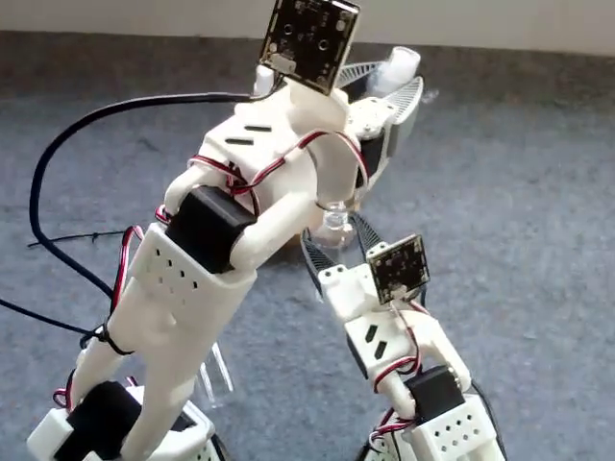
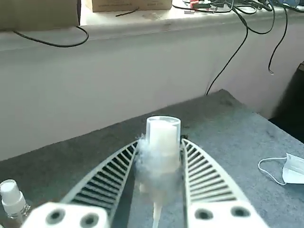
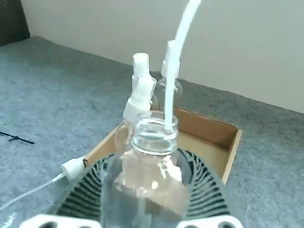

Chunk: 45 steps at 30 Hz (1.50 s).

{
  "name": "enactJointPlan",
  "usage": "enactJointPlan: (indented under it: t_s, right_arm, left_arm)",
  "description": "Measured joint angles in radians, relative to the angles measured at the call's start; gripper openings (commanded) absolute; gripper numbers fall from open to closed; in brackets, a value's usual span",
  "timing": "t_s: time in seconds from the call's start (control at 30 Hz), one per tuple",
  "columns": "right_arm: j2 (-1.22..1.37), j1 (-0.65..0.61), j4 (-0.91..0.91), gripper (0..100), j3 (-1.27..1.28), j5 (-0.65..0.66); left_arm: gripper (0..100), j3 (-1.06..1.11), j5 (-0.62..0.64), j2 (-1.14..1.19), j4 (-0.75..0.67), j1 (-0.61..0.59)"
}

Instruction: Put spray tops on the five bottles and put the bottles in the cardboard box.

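Left gripper (image 2: 160, 159) pinching white spray top with clear cap (image 2: 163, 135), frame centre. Right gripper (image 3: 149, 183) clamped round clear glass bottle (image 3: 149, 156), lower centre. White dip tube (image 3: 172, 90) entering neck; top unseated. Three capped bottles (image 3: 142, 90) apparently inside brown cardboard box (image 3: 213, 137) behind. Loose spray top (image 3: 73, 166) lower left. Judgement: over half done.

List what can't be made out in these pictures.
- Number of bottles in the cardboard box: right wrist view, the held bottle covers the box's near part.
- The spray top tube's lower end: left wrist view, cut off by the picture's edge.
- The capped bottle below its neck: left wrist view, cut off by the edge.
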Motion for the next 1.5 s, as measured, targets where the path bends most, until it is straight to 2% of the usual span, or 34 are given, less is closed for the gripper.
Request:
enactJointPlan:
  t_s: [0.47,0.63,0.8,1.0,1.17,1.5]
  right_arm:
    - [-0.003,0.025,-0.029,0.5,0.009,-0.003]
    - [-0.003,0.066,-0.029,0.5,0.009,-0.091]
    - [-0.003,0.081,-0.035,0.5,0.009,-0.107]
    - [-0.003,0.086,-0.074,0.5,0.009,-0.107]
    - [-0.003,0.089,-0.074,0.5,0.009,-0.107]
    - [-0.003,0.089,-0.074,0.5,0.009,-0.107]
  left_arm:
    - [4,0.003,0.028,0.000,0.141,-0.012]
    - [4,0.003,0.029,0.000,0.218,-0.012]
    - [7,0.003,0.031,0.000,0.301,-0.015]
    - [15,0.049,-0.017,0.000,0.330,-0.015]
    - [15,0.135,-0.029,0.000,0.330,-0.017]
    - [15,0.135,-0.192,-0.118,0.328,-0.029]
